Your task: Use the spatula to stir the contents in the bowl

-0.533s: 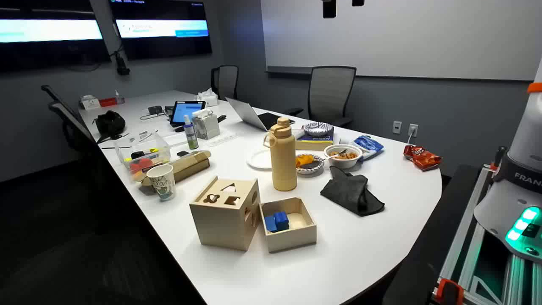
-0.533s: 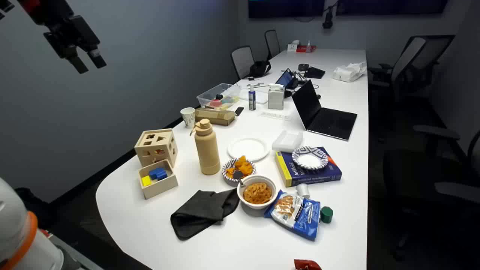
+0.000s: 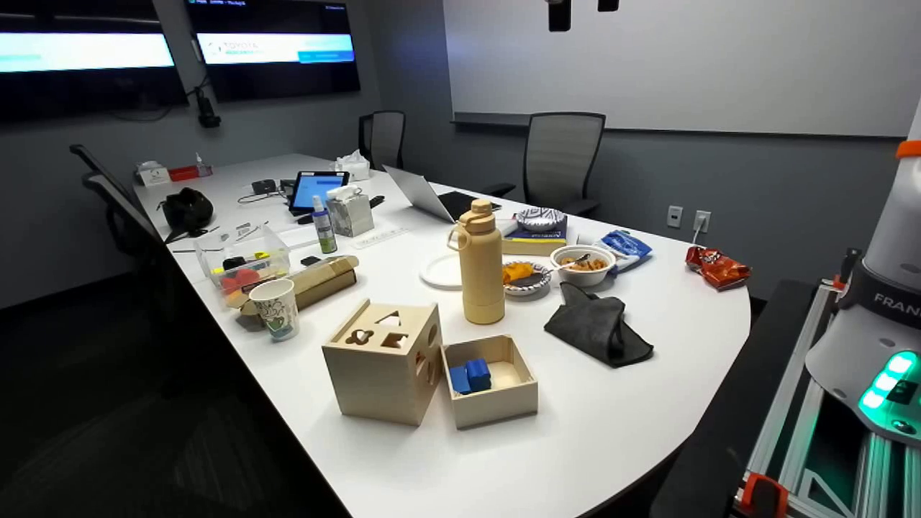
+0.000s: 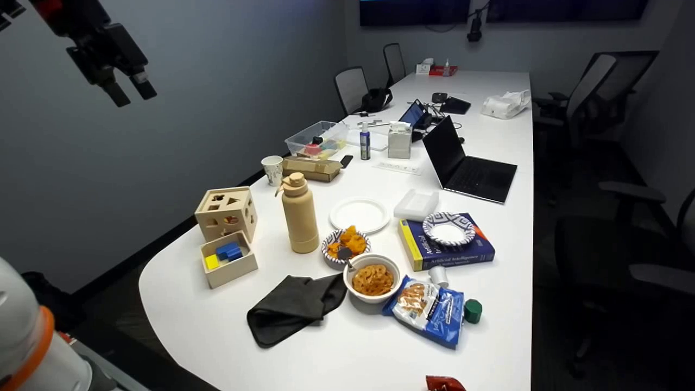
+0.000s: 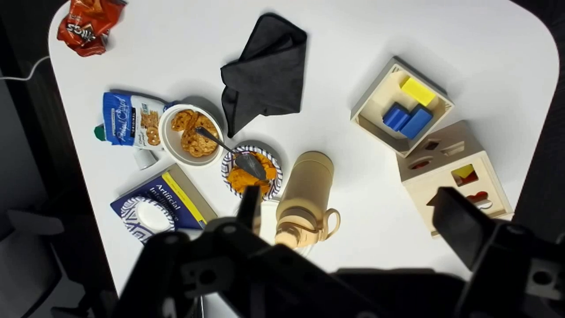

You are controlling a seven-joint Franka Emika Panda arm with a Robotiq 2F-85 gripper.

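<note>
above the table (image 4: 353, 347) the gripper (image 4: 133, 94) hangs with its fingers (image 5: 461, 225) spread well apart, only air between them. nearest below, in the wrist view, one tan bottle (image 5: 309, 185) stands with its cap on. on one side is one wooden tray (image 5: 377, 99) with three blocks (image 5: 416, 121), two blue and one yellow, beside one shape-sorter box (image 5: 435, 179) whose holes show red and yellow pieces (image 5: 476, 197). on the other side, one patterned bowl (image 5: 277, 176) holds orange chips (image 5: 240, 177) and the head of one dark spoon (image 5: 250, 164), its handle reaching over the rim of the white bowl (image 5: 171, 134), the task's bowl, with brown pretzel crisps (image 5: 198, 143) inside. just beside it lies one blue bag (image 5: 134, 119) reading "pretzel crisps" and "original"; near these, a second patterned bowl (image 5: 152, 216) sits on one book (image 5: 174, 190) reading "artificial intelligence". one crumpled red bag (image 5: 90, 26) lies near the table's edge, its lettering partly folded away. farther out, one clear bin (image 4: 297, 147) holds several coloured things (image 4: 313, 150) too small to name, near one paper cup (image 4: 272, 172). of two wall screens (image 3: 273, 49), one reads "toyota".
</note>
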